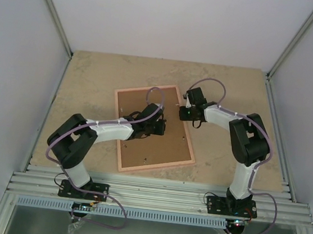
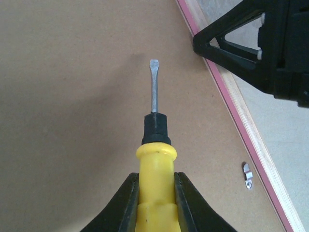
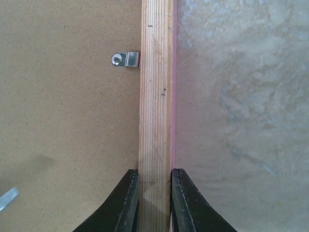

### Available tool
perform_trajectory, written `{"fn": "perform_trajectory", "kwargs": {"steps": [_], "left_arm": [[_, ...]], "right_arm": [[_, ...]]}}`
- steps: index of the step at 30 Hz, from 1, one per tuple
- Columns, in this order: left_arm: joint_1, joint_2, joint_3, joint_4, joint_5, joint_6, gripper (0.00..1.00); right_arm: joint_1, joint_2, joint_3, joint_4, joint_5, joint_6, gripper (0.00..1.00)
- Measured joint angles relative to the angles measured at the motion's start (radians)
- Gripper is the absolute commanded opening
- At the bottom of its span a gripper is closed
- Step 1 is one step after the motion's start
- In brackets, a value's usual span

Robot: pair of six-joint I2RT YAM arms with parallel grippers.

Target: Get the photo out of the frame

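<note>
The frame (image 1: 167, 149) lies face down on the table, its brown fibreboard back (image 2: 72, 96) upward. The photo is hidden beneath that back. My left gripper (image 2: 156, 181) is shut on the yellow handle of a flat-blade screwdriver (image 2: 155, 154). The blade (image 2: 154, 87) hovers over the board near the frame's right rail. My right gripper (image 3: 154, 176) is shut across that pale wooden rail (image 3: 155, 96), one finger on the inner side and one on the pink outer edge. From above, the left gripper (image 1: 154, 126) sits over the frame's middle and the right gripper (image 1: 186, 115) at its right edge.
A small metal turn clip (image 3: 126, 59) lies on the board against the rail ahead of the right gripper. Another clip (image 2: 247, 175) shows in the left wrist view. Beige tabletop (image 1: 233, 86) surrounds the frame, with grey walls on three sides.
</note>
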Motion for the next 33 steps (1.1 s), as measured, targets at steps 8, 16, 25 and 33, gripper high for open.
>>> {"fn": "perform_trajectory", "kwargs": {"steps": [8, 16, 25, 33], "left_arm": [[0.0, 0.095, 0.052, 0.003, 0.087, 0.006, 0.0], [0.0, 0.148, 0.112, 0.009, 0.118, 0.006, 0.0], [0.0, 0.219, 0.177, 0.037, 0.105, 0.0, 0.0], [0.0, 0.254, 0.216, 0.042, 0.036, -0.016, 0.0]], "right_arm": [[0.009, -0.096, -0.13, 0.023, -0.002, 0.003, 0.12], [0.015, -0.138, -0.199, 0.064, -0.021, 0.015, 0.11], [0.015, -0.138, -0.199, 0.065, -0.023, 0.021, 0.11], [0.016, -0.137, -0.199, 0.067, -0.024, 0.021, 0.1]]}}
